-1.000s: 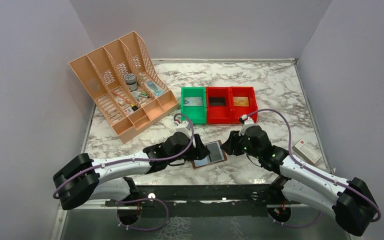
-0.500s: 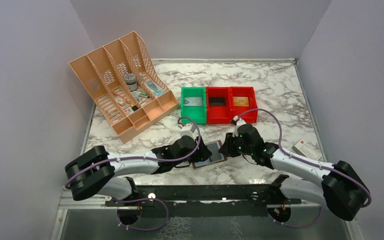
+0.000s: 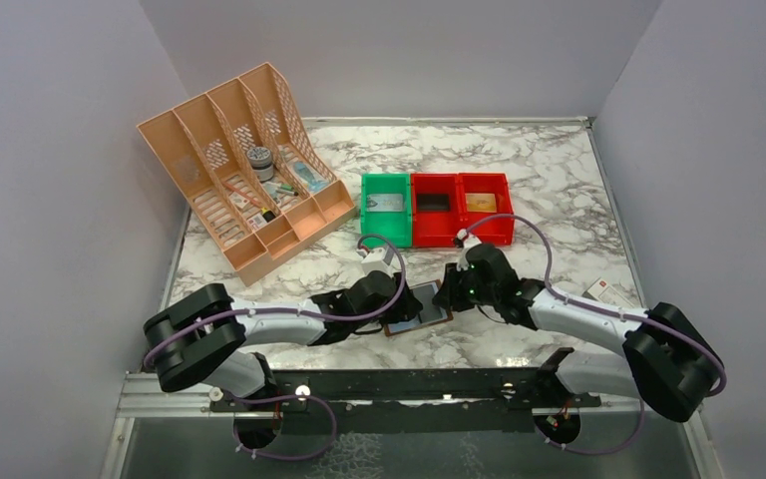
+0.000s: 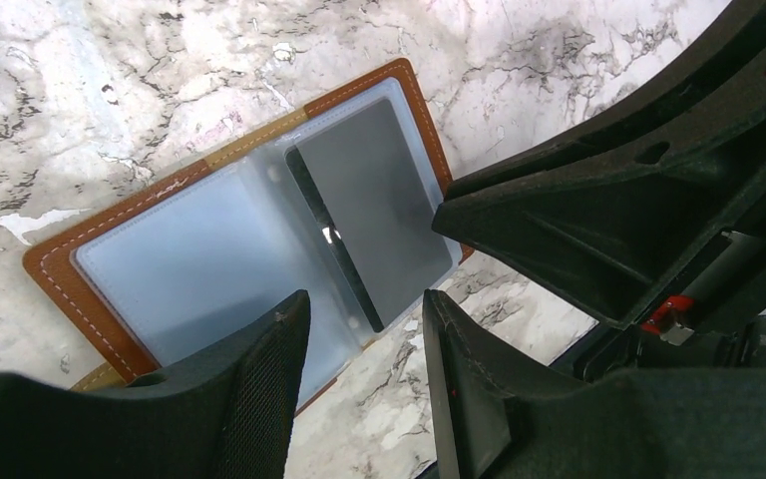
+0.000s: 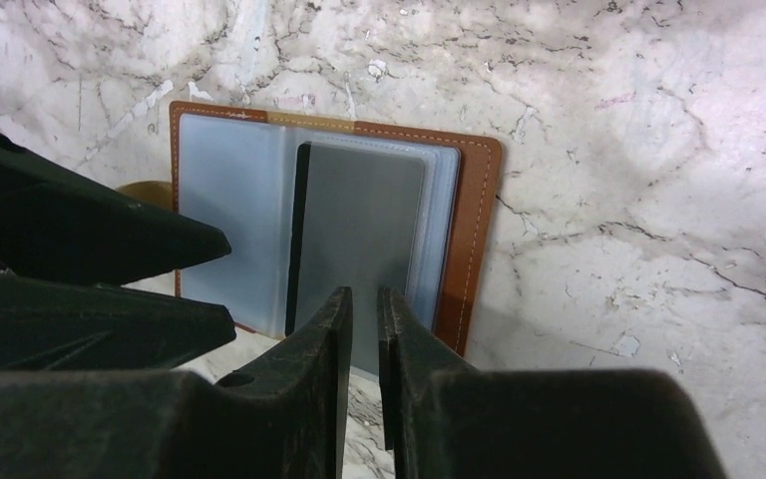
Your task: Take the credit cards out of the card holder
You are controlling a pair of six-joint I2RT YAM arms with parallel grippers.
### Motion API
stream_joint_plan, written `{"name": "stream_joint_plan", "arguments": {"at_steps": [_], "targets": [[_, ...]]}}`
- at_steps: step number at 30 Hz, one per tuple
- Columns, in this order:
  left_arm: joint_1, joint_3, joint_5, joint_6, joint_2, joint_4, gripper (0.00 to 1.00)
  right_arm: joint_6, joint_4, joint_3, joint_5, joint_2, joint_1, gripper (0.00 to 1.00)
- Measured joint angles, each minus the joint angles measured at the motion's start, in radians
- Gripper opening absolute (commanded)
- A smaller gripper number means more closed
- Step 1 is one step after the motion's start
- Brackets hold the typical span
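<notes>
Some cards are already out, in the green and red bins, by the look of it; the card holder [image 3: 421,311] lies open and flat on the marble table [image 3: 539,170], between the two wrists, and one dark grey card [image 5: 359,230] sits inside the clear sleeve on one half of it. The left gripper [image 4: 364,309] hovers over the near edge of the holder with its jaws apart and nothing between them. The right gripper [image 5: 364,299] is at the near edge of the grey card, its jaws drawn almost together with only a thin slit left. I cannot tell whether the card's edge is caught in that slit or the tips are only resting above it. So I judge the pull itself is about to start, and the grey card is left to do. The other sleeves look pale and blank, and I cannot say whether they hold more cards. From above, the two wrists cover the edges of the holder, so the grip cannot be checked there either.
</notes>
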Motion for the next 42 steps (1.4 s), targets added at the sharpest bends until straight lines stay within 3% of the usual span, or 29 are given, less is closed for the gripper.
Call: {"name": "stream_joint_plan", "arguments": {"at_steps": [11, 26, 39, 42], "targets": [[0.0, 0.01, 0.0, -0.002, 0.039, 0.016, 0.43, -0.022, 0.008, 0.019, 0.02, 0.072, 0.0, 0.13], [0.0, 0.01, -0.001, -0.037, 0.08, 0.067, 0.32, 0.005, 0.06, -0.014, 0.019, 0.069, -0.001, 0.13], [0.0, -0.047, -0.035, -0.114, 0.088, 0.122, 0.3, 0.005, 0.06, -0.014, 0.019, 0.069, -0.001, 0.13], [0.0, -0.048, -0.042, -0.122, 0.089, 0.129, 0.26, 0.005, 0.06, -0.014, 0.019, 0.069, -0.001, 0.13]]}}
